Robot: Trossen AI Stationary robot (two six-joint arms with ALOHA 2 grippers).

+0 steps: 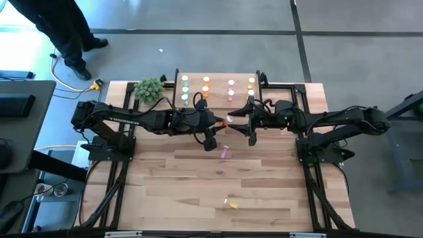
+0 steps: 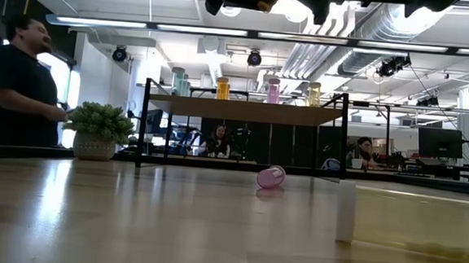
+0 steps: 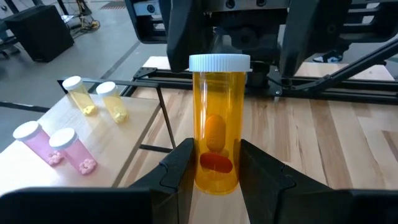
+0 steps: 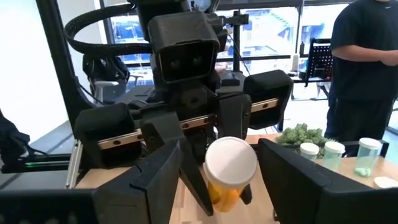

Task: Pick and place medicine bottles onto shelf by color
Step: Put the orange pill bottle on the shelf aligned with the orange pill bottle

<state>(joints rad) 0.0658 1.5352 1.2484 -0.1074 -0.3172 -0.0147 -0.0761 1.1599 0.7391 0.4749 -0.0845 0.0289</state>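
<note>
While I find no label or writing to read on it, my left gripper [image 3: 214,177] is clamped on an orange bottle [image 3: 217,124] above mid-table, at six o'clock from the shelf [image 1: 218,88]; my right gripper [image 4: 217,171] stands open around its white cap [image 4: 231,163].

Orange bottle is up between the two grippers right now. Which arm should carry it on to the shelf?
Right, I'd say. The left gripper is already shut on the orange bottle; the right gripper faces its cap, fingers open around it, gripping nothing yet. The shelf lies just beyond both.
</note>
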